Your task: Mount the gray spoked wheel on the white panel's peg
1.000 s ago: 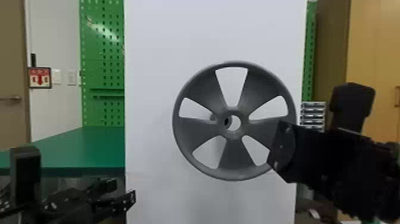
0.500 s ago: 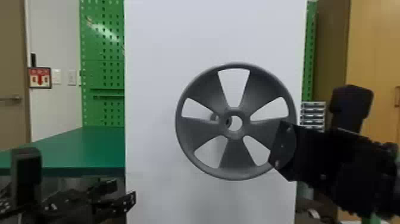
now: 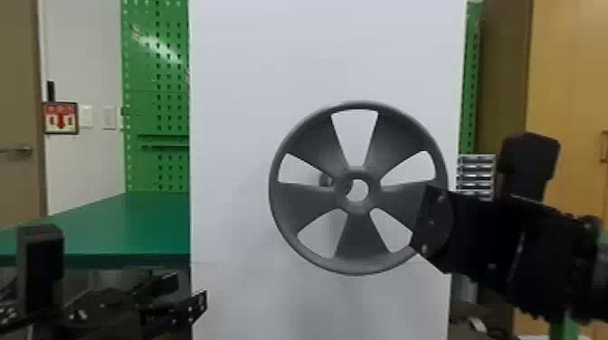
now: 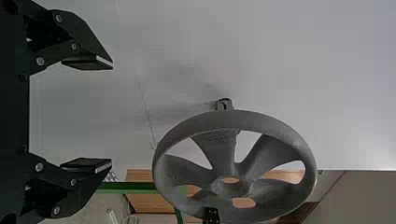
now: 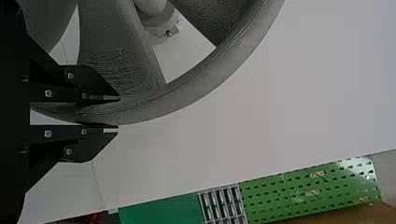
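My right gripper (image 3: 432, 228) is at the lower right rim of the gray spoked wheel (image 3: 362, 239), which is upright before the white panel (image 3: 235, 72). Through a left-hand opening shows the peg (image 3: 325, 180), left of the hub hole. In the right wrist view, my right gripper (image 5: 114, 113) is shut on the rim of the wheel (image 5: 187, 93); the peg (image 5: 156, 21) shows beyond a spoke. The left wrist view has the peg (image 4: 224, 104) on the panel, apart from the wheel's hub (image 4: 229, 187). Low at left, my left gripper (image 3: 183, 296) stands open and empty, as does the left gripper (image 4: 112, 114) up close.
A green table (image 3: 113, 226) lies left of the panel, with a green pegboard (image 3: 156, 99) behind it. Drawers (image 3: 476, 174) and a wooden cabinet (image 3: 570, 90) are beyond the right arm.
The wheel, in my right gripper, has moved slightly away from the head camera, closer to the panel, and now looks a little smaller. The left arm has kept still.
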Controlling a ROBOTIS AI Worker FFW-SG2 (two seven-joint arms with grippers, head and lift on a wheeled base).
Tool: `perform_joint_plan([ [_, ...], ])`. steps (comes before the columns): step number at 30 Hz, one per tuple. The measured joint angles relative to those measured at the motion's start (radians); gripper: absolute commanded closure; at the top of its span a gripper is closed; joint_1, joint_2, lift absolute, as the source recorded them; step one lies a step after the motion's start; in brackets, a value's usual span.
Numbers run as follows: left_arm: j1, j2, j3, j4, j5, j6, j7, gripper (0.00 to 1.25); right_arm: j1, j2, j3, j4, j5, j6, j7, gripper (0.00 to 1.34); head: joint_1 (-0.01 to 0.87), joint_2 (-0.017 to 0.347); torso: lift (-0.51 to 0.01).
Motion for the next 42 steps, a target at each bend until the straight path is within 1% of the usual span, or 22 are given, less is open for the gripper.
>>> perform_joint_plan([
  [5, -0.001, 0.000, -0.001, 0.000, -0.001, 0.000, 0.000, 0.50, -0.004, 0.001, -0.012, 0.023, 0.024, 0.007, 0.042, 1.32, 0.084, -0.008, -0.485],
  [10, -0.001, 0.000, -0.001, 0.000, -0.001, 0.000, 0.000, 0.50, -0.009, 0.001, -0.019, 0.041, 0.037, 0.016, 0.055, 1.32, 0.084, -0.008, -0.485],
  [16, -0.002, 0.000, -0.003, 0.000, -0.002, 0.000, 0.000, 0.50, -0.020, -0.001, -0.020, 0.062, 0.047, 0.026, 0.093, 1.32, 0.084, -0.008, -0.485],
  [19, -0.002, 0.000, -0.004, 0.000, -0.003, 0.000, 0.000, 0.50, -0.025, 0.000, -0.020, 0.071, 0.051, 0.028, 0.102, 1.32, 0.084, -0.008, -0.485],
  [31, -0.006, 0.001, -0.009, 0.000, -0.008, 0.000, 0.000, 0.50, -0.078, 0.030, 0.015, 0.104, 0.077, 0.023, 0.109, 1.32, 0.084, -0.008, -0.485],
  [42, -0.008, 0.002, -0.010, 0.000, -0.009, 0.000, 0.000, 0.50, -0.110, 0.057, 0.049, 0.137, 0.103, 0.020, 0.116, 1.32, 0.084, -0.008, -0.485],
])
